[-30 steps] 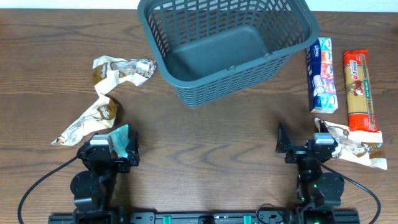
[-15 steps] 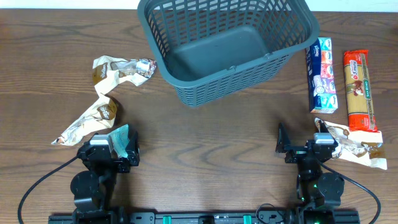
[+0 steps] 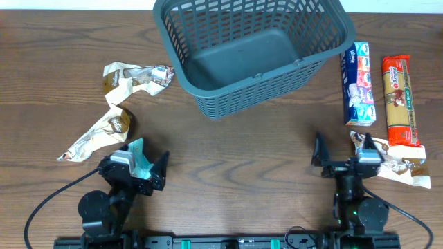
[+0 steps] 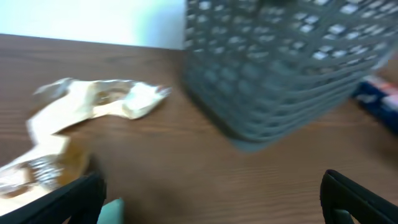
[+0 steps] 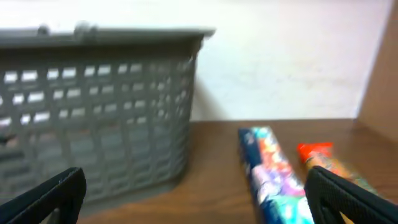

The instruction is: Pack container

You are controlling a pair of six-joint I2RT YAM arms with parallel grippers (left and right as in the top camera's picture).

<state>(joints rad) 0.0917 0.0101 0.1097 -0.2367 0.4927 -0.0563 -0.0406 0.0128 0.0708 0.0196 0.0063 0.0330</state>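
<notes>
The dark grey slotted container (image 3: 250,48) stands empty at the back centre; it also shows in the left wrist view (image 4: 292,68) and the right wrist view (image 5: 93,106). My left gripper (image 3: 142,169) is open and empty at the front left, with a teal packet (image 3: 136,153) by its left finger, also seen in the left wrist view (image 4: 112,211). My right gripper (image 3: 342,153) is open and empty at the front right. A blue packet (image 3: 358,83) and an orange-red packet (image 3: 401,100) lie right of the container.
Crumpled cream snack wrappers (image 3: 114,104) lie left of the container, ahead of the left gripper (image 4: 208,199). Another cream wrapper (image 3: 391,162) lies just right of the right gripper (image 5: 196,193). Both wrist views are blurred.
The left gripper has turned and shifted a little to the right. The right gripper has shifted slightly right. The packets and the container have not moved.
</notes>
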